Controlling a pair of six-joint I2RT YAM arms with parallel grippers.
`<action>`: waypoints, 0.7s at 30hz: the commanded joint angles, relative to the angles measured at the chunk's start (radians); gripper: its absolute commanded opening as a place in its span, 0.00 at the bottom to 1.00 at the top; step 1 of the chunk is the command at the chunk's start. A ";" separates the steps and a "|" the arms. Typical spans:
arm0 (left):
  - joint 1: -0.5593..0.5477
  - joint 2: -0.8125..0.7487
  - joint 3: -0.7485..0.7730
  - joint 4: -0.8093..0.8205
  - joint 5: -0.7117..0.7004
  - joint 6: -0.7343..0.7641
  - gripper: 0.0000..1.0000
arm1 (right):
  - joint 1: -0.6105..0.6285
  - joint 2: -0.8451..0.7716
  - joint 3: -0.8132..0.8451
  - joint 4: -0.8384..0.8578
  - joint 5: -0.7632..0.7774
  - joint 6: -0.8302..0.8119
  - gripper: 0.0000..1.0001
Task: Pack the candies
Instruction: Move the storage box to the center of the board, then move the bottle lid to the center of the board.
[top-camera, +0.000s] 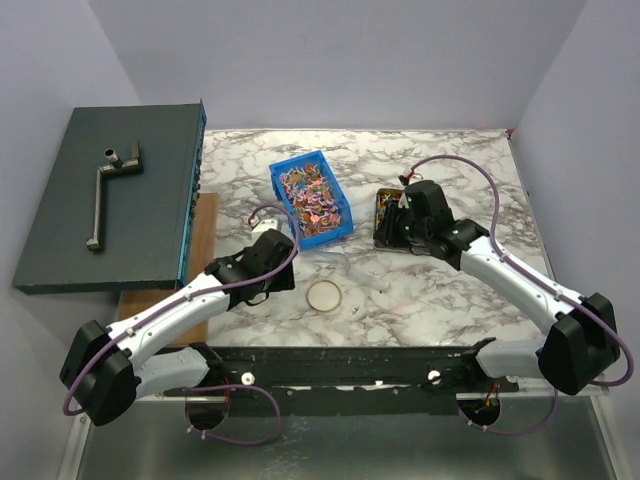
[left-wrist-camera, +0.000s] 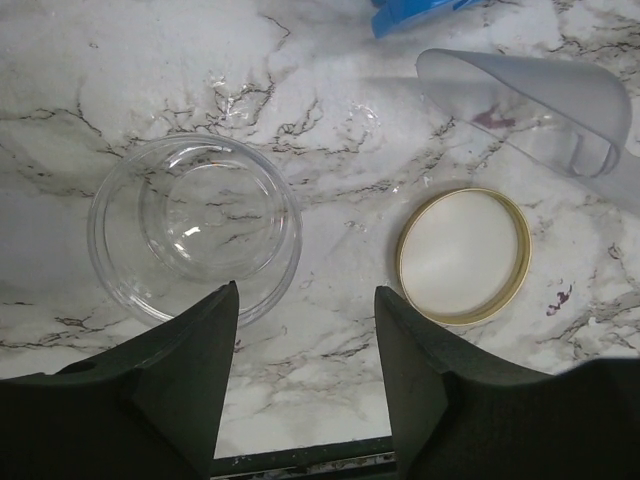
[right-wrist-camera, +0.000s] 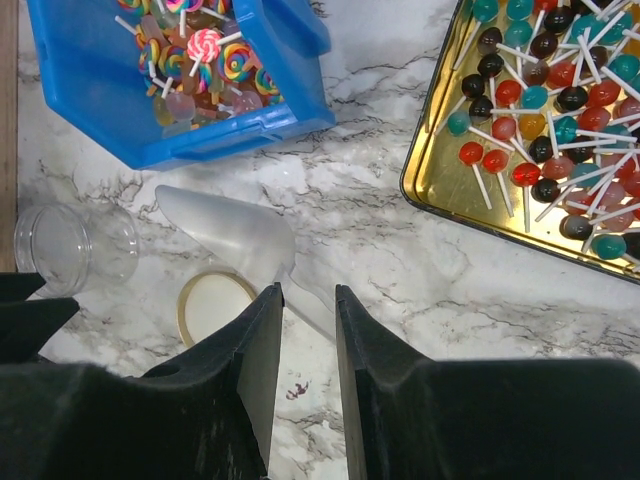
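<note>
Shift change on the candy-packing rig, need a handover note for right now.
Left gripper: open, empty, just short of the clear jar.
Right gripper: jaws nearly closed, scoop handle lined up with the gap; grip unclear.
Candies: in the blue bin. Jar empty; gold lid off, on the table beside it.
Done: nothing packed.
Left: probably scoop candies into the jar, then lid on.
</note>
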 joint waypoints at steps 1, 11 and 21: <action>0.002 0.048 0.024 0.031 -0.039 0.006 0.57 | 0.007 -0.037 -0.025 0.028 -0.026 -0.007 0.31; 0.002 0.175 0.058 0.050 -0.051 0.044 0.44 | 0.006 -0.056 -0.041 0.014 -0.032 -0.008 0.31; 0.001 0.255 0.074 0.073 0.000 0.088 0.16 | 0.007 -0.076 -0.067 -0.007 -0.008 -0.020 0.30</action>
